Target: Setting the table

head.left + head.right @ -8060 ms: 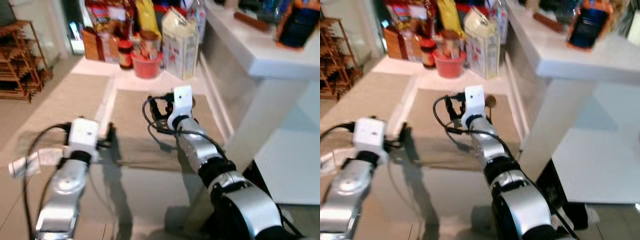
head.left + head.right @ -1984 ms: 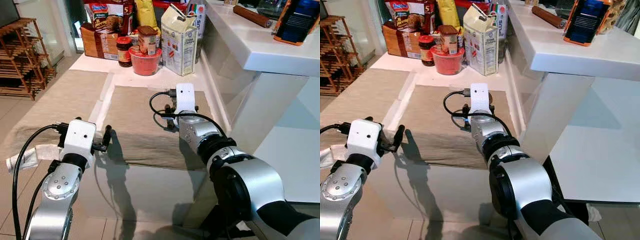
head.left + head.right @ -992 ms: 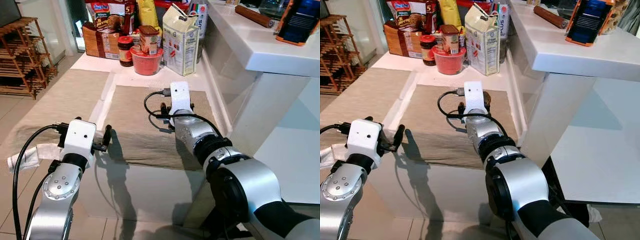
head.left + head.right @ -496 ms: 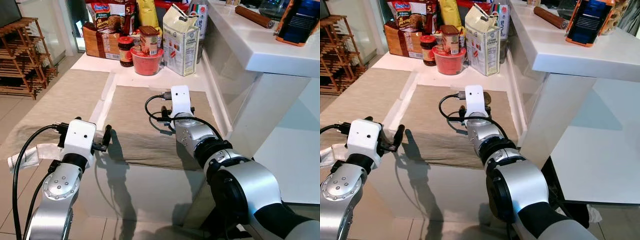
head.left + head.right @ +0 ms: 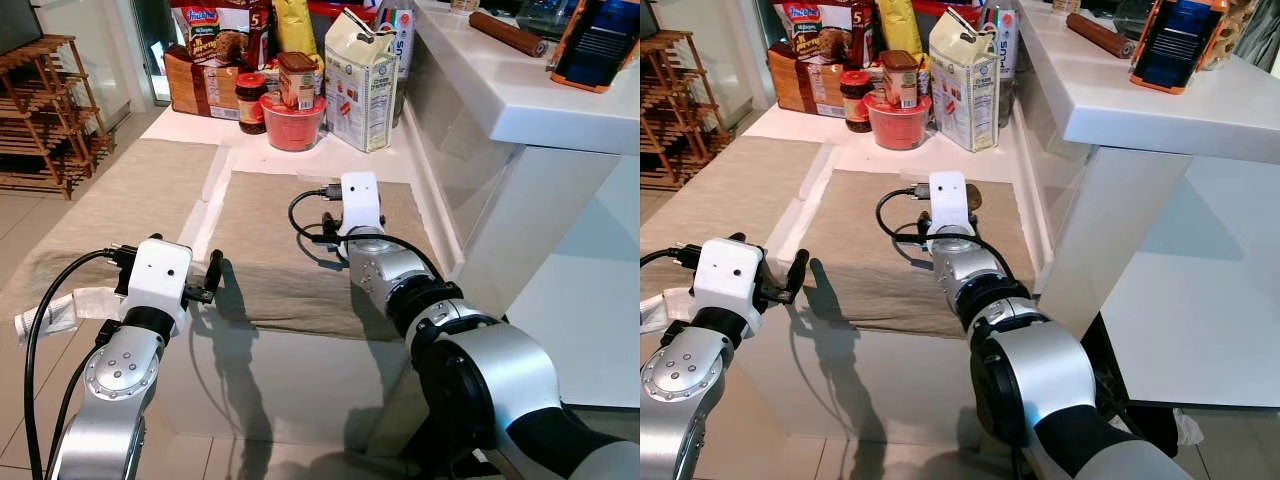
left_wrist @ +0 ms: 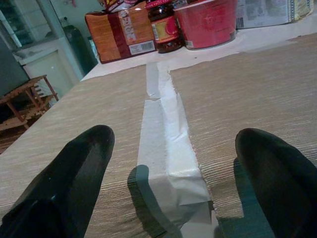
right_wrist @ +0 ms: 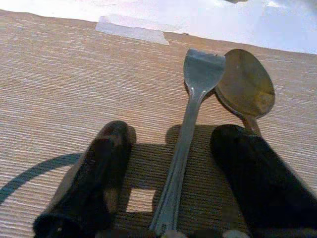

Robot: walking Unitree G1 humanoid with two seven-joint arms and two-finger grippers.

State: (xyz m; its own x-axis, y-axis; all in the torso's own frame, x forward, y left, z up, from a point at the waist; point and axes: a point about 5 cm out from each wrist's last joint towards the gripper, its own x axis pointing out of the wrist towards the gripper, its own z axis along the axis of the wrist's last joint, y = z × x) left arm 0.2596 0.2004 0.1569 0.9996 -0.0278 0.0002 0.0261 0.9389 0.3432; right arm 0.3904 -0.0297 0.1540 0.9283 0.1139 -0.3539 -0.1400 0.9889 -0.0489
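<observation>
Fork — dull silver, flat on the tan placemat, lying between the spread fingers of the right gripper. Spoon just beside it; its handle is hidden under a finger. Left gripper spread wide over the mats' taped seam.

Pretty bright overall, daylight-ish and even, head views sharp with no motion blur. The white glossy worktop on the right is nearly blown out. Light comes from above and behind: both arms throw hard dark shadows forward, across the beige woven placemat and down the pale front below. In the wrist views the black fingers up close go soft, and the silver metal fork drops a crisp shadow beside it.
</observation>
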